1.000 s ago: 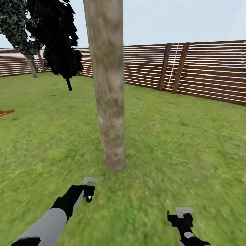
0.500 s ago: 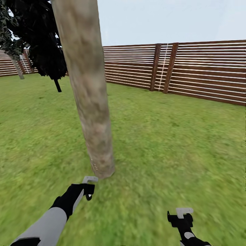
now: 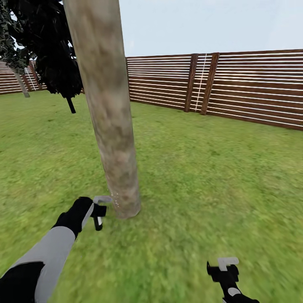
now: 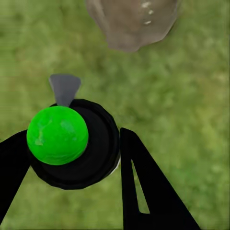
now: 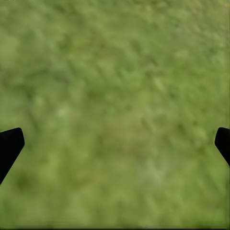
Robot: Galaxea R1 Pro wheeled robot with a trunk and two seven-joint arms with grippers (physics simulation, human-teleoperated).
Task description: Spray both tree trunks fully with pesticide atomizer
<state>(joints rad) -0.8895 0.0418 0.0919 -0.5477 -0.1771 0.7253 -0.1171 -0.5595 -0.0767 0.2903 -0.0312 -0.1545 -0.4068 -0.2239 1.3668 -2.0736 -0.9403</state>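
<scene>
Green-capped and black-bodied, the pesticide atomizer sat clamped between the fingers of my left gripper, its grey nozzle pointing toward the foot of the tree trunk. So the pickup from the floor was done, as far as I could judge. From the head view my left gripper hung low, just beside the base of the mottled grey-brown tree trunk, near it but not touching. A few pale flecks showed on the bark near the foot; I could not tell whether they were spray or texture, and the rest of the trunk looked bare, so I judged its coverage as barely begun at best.

My right gripper hung apart over the grass with its fingers spread wide and nothing between them; its wrist camera showed grass.

Left to do, by my reckoning: cover this trunk from base upward and round its sides, then go on to the second tree. A black-leaved cypress stood behind to the left, and the slatted wooden fence ringed the lawn.
</scene>
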